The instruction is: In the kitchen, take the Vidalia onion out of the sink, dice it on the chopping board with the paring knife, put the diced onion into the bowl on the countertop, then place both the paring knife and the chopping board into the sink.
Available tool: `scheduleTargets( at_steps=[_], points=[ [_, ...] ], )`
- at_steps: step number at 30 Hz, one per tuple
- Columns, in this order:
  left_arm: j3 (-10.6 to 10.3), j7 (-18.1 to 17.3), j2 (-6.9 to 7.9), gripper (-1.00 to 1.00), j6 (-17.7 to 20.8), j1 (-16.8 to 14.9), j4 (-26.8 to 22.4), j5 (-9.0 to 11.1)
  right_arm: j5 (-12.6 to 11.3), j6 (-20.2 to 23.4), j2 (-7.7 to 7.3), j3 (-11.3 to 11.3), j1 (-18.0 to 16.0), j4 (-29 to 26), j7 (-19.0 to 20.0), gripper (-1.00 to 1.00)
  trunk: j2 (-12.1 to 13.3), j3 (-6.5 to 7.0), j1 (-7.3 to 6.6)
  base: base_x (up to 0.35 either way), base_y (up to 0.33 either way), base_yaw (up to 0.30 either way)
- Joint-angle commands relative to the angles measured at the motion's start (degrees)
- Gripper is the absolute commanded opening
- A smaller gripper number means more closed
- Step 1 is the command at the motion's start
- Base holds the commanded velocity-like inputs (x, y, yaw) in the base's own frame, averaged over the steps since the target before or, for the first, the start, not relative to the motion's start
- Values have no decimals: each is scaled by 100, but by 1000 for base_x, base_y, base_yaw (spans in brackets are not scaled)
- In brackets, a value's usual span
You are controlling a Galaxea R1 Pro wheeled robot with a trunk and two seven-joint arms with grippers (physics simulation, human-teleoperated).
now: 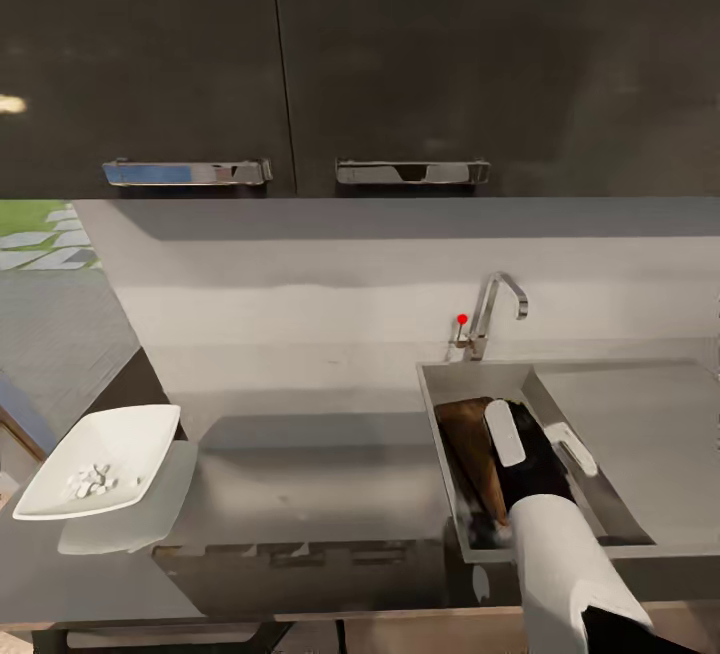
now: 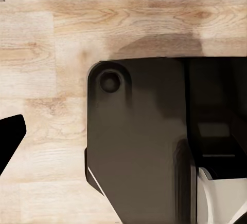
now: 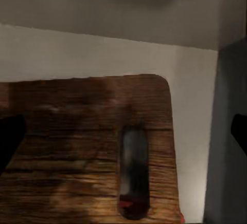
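Counter (image 1: 330,479) with sink (image 1: 440,404) at right and bowl (image 1: 100,464) of diced onion (image 1: 92,480) at left. The chopping board (image 1: 470,444) leans inside the basin beneath the right gripper (image 1: 545,439), whose fingers stand apart; withdrawal should probably be straight upward, so the board is not dragged.

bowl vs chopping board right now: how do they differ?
The bowl is white; the chopping board is brown wood grain. The bowl sits on the countertop to the left; the board lies in the sink basin under the right hand. The bowl holds pale diced onion; the board has a slot hole. Both have rounded corners.
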Motion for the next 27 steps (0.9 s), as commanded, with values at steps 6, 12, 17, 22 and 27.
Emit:
scheduleTargets(
  at_steps=[6, 12, 17, 22, 27],
  points=[
    [-56, 17, -1, 100, -14, -1, -7, 55, 0, 2206, 93, 13, -3, -1736, 520, 100, -11, -12, 2, -300, 0, 0],
    [-59, 17, -1, 100, -15, -1, -7, 55, 59, 2778, 133, 313, 196, -2054, 1667, 100, -11, -12, 2, -336, 0, 0],
    [-54, 17, -1, 100, -10, 2, -7, 55, 72, 2748, 116, 1563, 550, -2544, 1923, 100, -11, -12, 2, -337, 0, 0],
    [-53, 17, -1, 100, -10, 0, -7, 55, 77, 2743, 74, 1922, 938, -3136, 2148, 100, -11, -12, 2, -336, 0, 0],
    [-53, 17, 0, 100, -7, 5, -7, 55, 577, 2589, -154, 2474, 1438, -3567, 2688, 100, -11, -12, 2, -257, 0, 0]
  ],
)
